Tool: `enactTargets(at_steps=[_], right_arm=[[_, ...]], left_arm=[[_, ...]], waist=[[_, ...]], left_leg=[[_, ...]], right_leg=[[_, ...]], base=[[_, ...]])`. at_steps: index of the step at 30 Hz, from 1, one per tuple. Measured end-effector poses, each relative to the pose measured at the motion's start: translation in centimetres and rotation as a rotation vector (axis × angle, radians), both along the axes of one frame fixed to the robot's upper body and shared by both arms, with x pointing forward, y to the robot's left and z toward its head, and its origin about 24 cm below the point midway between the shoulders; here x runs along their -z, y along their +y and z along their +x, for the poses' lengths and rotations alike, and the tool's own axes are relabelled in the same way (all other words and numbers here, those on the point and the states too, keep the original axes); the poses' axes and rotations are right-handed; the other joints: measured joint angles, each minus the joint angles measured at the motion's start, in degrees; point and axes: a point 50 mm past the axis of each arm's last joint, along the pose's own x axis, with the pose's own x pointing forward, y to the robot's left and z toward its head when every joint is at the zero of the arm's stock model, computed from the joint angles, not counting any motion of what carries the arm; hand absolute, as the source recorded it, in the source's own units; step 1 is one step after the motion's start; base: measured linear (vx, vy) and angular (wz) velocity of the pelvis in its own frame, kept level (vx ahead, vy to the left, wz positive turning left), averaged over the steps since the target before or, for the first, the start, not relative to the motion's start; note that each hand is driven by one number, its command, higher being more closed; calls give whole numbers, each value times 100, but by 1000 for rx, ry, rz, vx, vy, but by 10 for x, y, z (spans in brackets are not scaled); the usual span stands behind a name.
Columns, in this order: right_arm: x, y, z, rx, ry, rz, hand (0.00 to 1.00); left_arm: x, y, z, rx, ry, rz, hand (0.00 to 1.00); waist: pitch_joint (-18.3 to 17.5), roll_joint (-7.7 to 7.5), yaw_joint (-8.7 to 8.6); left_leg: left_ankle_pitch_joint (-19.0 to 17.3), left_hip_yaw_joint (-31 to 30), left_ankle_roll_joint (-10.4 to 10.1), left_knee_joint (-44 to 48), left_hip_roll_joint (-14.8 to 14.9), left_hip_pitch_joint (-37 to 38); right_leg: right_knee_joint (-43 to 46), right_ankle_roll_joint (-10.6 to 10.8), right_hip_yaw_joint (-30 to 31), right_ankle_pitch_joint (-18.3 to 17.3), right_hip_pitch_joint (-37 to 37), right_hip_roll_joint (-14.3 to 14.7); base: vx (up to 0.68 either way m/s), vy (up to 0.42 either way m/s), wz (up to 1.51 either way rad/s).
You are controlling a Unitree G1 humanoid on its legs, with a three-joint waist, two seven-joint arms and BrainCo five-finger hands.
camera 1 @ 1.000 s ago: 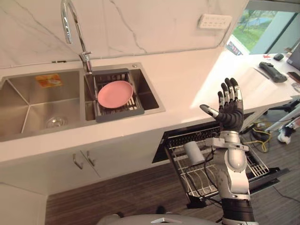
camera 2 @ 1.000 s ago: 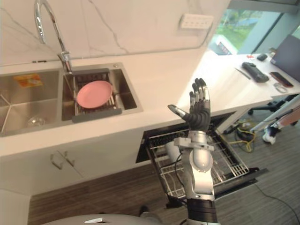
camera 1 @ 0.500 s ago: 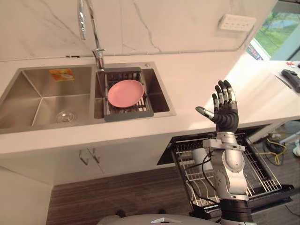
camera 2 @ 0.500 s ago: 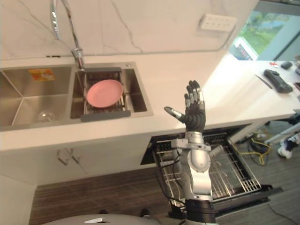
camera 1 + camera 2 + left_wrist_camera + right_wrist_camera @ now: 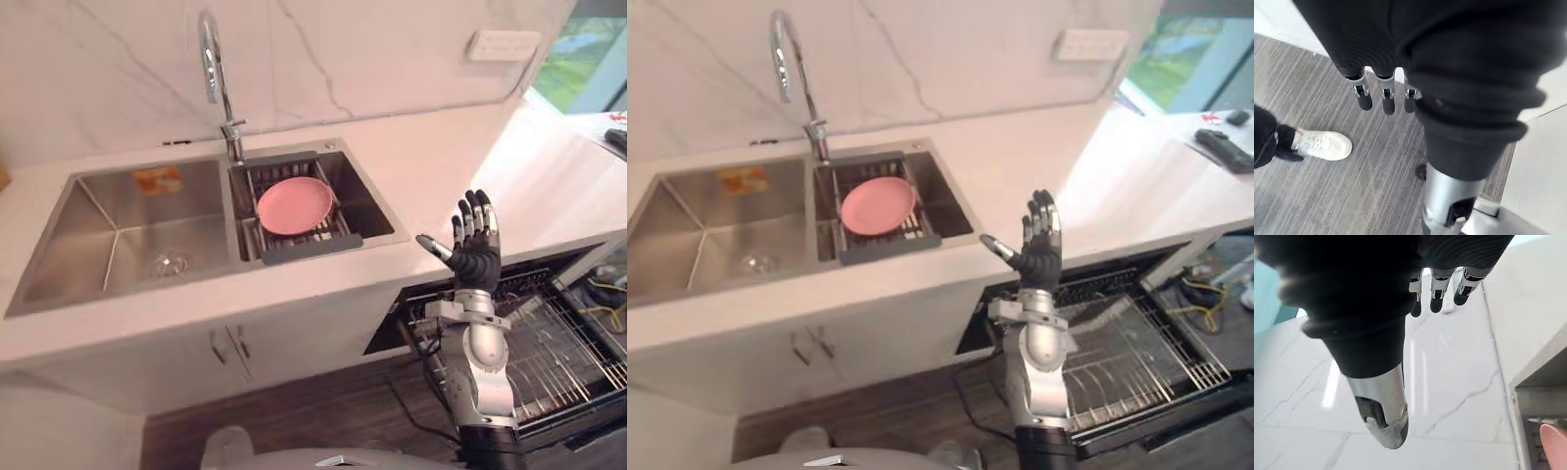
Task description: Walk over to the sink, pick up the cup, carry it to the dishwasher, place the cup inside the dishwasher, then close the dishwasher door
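Left eye view, right hand (image 5: 477, 262) raised, splayed, empty, above pulled-out dishwasher rack (image 5: 566, 343).

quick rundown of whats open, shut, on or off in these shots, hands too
right hand: open, fingers straight, raised upright
left hand: open, fingers hanging down
dishwasher door: open, folded down
dishwasher rack: pulled out
faucet: off, no water running
cabinet doors: shut
pink plate: lying in the sink drainer
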Motion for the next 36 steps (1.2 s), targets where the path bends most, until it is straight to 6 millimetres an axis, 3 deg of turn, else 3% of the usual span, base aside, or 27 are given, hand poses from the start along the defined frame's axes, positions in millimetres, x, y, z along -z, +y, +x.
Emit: enactTargets(at_steps=[3, 4, 6, 7, 8, 9, 10, 11, 14, 19, 24, 28, 34, 36], right_arm=[[0, -1, -1, 9, -6, 11, 0], [0, 1, -1, 4, -7, 16, 0], [1, 3, 0, -4, -3, 11, 0], [1, 5, 0, -14, -2, 5, 0], [1, 10, 1, -34, -2, 10, 0], [2, 13, 2, -49, -1, 14, 0], [1, 17, 2, -64, -11, 22, 0], [-2, 17, 1, -74, -22, 12, 0], [-10, 16, 0, -82, -55, -18, 0], [-23, 15, 5, -98, -99, -101, 0], [-40, 18, 9, -106, -135, -192, 0], [-35, 22, 14, -125, -68, -311, 0], [-30, 29, 20, -203, 10, -552, 0], [-25, 32, 36, -232, 62, -672, 0]], left_arm=[[0, 7, 12, 59, -19, 19, 0], [0, 8, 14, 61, -30, 19, 0], [1, 2, 16, 69, -39, 4, 0], [1, 1, 16, 67, -49, -1, 0], [0, 3, 18, 70, -58, 5, 0], [0, 5, 17, 67, -58, 9, 0], [-1, 11, 17, 62, -64, 24, 0], [-1, 12, 17, 56, -65, 24, 0], [-1, 8, 25, 27, -96, 15, 0], [-1, 9, 30, 25, -114, 19, 0], [-2, 13, 36, 140, -117, 66, 0], [-2, 14, 38, 217, -108, 75, 0], [-3, 17, 38, 296, -74, 76, 0], [-3, 19, 37, 316, -55, 73, 0]], waist=[[-45, -52, 16], [-22, 58, 12], [-13, 169, 28], [11, 247, 23], [29, 277, 3], [-8, 217, 2], [-70, 71, 32], [-132, 16, 37], [-104, 110, 1], [-113, 111, 4], [-162, 51, 47], [-188, 35, 66], [-330, -30, 84], [-397, -67, 83]], left_leg=[[-185, 68, 174, 208, -113, -17], [-184, 94, 200, 85, -115, 111], [-98, 189, 305, -219, -119, 379], [-31, 226, 343, -449, -77, 573], [26, 248, 325, -620, -19, 697], [60, 309, 300, -651, 8, 732], [67, 337, 278, -668, -18, 733], [70, 328, 237, -731, 24, 757], [139, 311, 108, -958, 111, 764], [368, 263, 6, -1485, 125, 942], [720, 128, -34, -1984, 98, 1007], [941, 159, -40, -2331, 39, 1097], [1000, 188, -33, -2423, 14, 1125], [1086, 171, -34, -2539, -5, 1141]], right_leg=[[-91, -114, -22, 472, -6, -34], [92, -386, -30, 670, -65, -1], [453, -675, -12, 885, -265, 20], [703, -625, 51, 808, -447, 91], [719, -494, 52, 489, -529, 366], [569, -520, 28, 417, -587, 549], [135, -583, -203, 489, -604, 777], [-258, -511, -210, 597, -391, 863], [-919, -505, -339, 852, -148, 1028], [-1380, -522, -482, 989, 113, 1142], [-1493, -525, -688, 986, 137, 1170], [-1490, -525, -703, 993, 39, 1175], [-1509, -506, -709, 1029, -13, 1161], [-1564, -502, -778, 1076, -5, 1162]], base=[[133, 219, -7], [113, 210, -12], [131, 175, -21], [160, 105, -19], [130, 17, -12], [132, -46, -13], [135, -82, -23], [151, -91, -21], [74, -66, -3], [-4, -68, 5], [-28, -47, 22], [-21, -15, 1], [-10, 0, -2], [-30, -13, 6]])
